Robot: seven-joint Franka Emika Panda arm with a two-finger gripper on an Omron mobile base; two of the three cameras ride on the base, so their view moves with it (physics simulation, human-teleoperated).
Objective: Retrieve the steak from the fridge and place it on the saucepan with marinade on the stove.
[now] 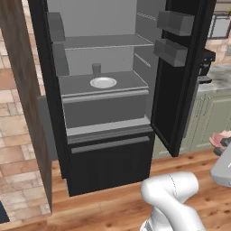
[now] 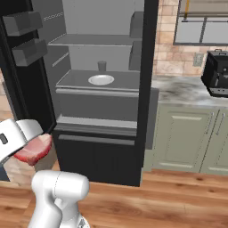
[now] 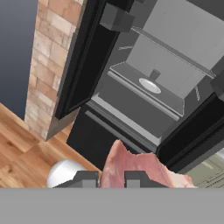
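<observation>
The steak [image 2: 34,150], a pink-red raw lump, hangs in the air in front of the open black fridge [image 2: 100,89], well outside it. My gripper [image 2: 27,149] is shut on the steak. In the hand view the meat [image 3: 142,166] sits between the two dark fingertips [image 3: 87,178] and bulges past them toward the fridge [image 3: 144,65]. From the left base view the steak [image 1: 218,138] and gripper [image 1: 224,145] show at the right edge, beside the open fridge door [image 1: 180,76]. The saucepan with marinade and the stove are out of view.
A round white plate [image 1: 103,82] and a small grey cup [image 1: 96,68] stand on the fridge's middle shelf. Door bins [image 1: 173,23] stick out from the open door. Green cabinets [image 2: 187,138] under a marble counter carry a black appliance [image 2: 217,73]. A brick wall [image 1: 18,135] stands left.
</observation>
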